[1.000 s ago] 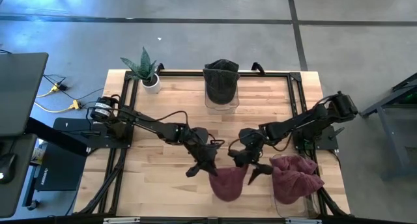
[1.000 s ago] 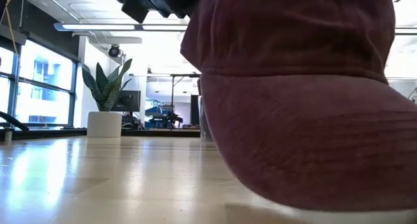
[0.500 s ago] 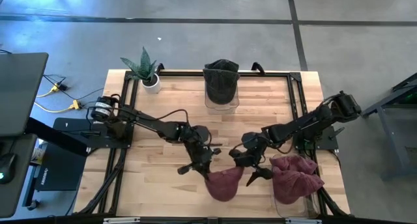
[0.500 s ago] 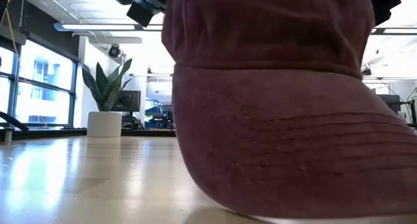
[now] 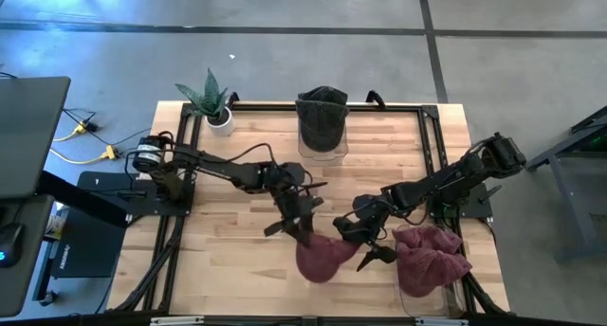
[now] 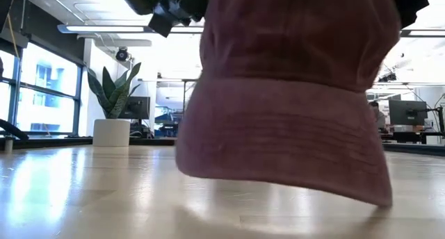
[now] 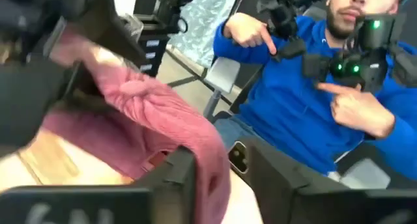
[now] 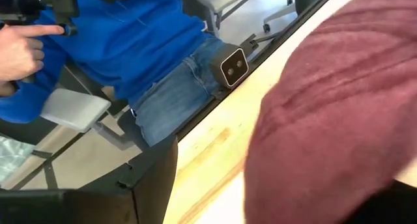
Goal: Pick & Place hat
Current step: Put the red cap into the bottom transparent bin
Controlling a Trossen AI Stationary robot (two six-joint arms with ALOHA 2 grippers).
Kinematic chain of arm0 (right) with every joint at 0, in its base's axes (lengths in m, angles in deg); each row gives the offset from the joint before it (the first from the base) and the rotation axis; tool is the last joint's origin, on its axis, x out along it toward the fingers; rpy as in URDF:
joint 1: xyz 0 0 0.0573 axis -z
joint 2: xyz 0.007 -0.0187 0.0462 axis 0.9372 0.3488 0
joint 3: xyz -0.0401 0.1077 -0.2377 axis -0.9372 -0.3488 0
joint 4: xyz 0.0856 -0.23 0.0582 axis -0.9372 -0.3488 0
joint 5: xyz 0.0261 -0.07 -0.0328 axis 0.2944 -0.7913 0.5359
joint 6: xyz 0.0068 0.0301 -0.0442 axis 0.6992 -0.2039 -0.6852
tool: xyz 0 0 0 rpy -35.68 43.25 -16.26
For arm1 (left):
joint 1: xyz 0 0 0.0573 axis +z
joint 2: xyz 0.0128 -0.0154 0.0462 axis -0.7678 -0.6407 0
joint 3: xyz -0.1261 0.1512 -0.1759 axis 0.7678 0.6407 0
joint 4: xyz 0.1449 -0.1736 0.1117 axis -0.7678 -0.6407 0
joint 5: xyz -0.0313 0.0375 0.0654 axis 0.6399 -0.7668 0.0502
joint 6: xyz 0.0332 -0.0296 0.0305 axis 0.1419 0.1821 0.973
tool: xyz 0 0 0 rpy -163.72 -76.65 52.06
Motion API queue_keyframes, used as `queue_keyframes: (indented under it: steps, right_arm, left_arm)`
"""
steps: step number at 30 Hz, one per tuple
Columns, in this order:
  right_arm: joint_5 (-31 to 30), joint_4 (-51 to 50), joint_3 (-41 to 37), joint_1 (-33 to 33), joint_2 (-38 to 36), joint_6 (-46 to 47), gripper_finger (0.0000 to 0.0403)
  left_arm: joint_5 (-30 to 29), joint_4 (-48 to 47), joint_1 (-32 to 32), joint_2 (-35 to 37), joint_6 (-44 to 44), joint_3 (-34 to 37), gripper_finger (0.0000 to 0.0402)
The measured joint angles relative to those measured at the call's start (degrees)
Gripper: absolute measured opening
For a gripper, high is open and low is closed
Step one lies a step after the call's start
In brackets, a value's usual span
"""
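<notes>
Gripping maroon hat [image 5: 322, 258] between both arms: left fingers [image 5: 302, 227] pinching fabric, right fingers [image 5: 372, 239] spread wide.

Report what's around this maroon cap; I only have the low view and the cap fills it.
Observer: From above, the maroon cap is near the table's front edge, with the left gripper at its rear-left side.
Operator: Give me the right arm.
Observer: The right gripper is at the cap's right side, open.
Operator: Check for anything beside it.
Observer: A heap of maroon cloth lies just right of that gripper, at the front right corner.
</notes>
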Motion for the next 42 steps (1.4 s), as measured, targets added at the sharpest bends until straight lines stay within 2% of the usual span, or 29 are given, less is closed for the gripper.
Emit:
queue_keyframes:
  steps: [5, 11, 17, 27, 36, 42]
  right_arm:
    - [-0.06, 0.12, 0.00, 0.00, 0.00, -0.38, 0.0263]
    - [-0.80, 6.64, 0.00, 0.00, 0.02, 0.19, 0.0263]
    - [-9.80, 9.96, 0.00, 0.00, 0.02, 5.43, 0.0263]
    - [-25.69, 12.32, 0.01, 0.00, 0.02, 12.78, 0.0263]
    - [-24.22, 15.52, 0.00, -0.02, 0.04, 12.36, 0.0263]
    - [-25.45, 15.72, 0.02, -0.01, 0.04, 13.88, 0.0263]
  left_arm:
    - [-0.14, -1.66, -0.56, 0.00, -3.12, 0.00, 0.0165]
    - [-4.81, -0.32, -0.56, -0.02, -4.42, 0.00, 0.0170]
    - [-8.25, -0.25, -0.64, -0.02, -10.35, 0.00, 0.0135]
    - [-8.45, 0.19, -0.94, -0.02, -12.15, 0.00, 0.0010]
    - [-11.38, 0.36, -0.93, -0.02, -12.88, 0.00, 0.0018]
    - [-11.55, 0.34, -0.92, -0.04, -13.53, 0.00, 0.0019]
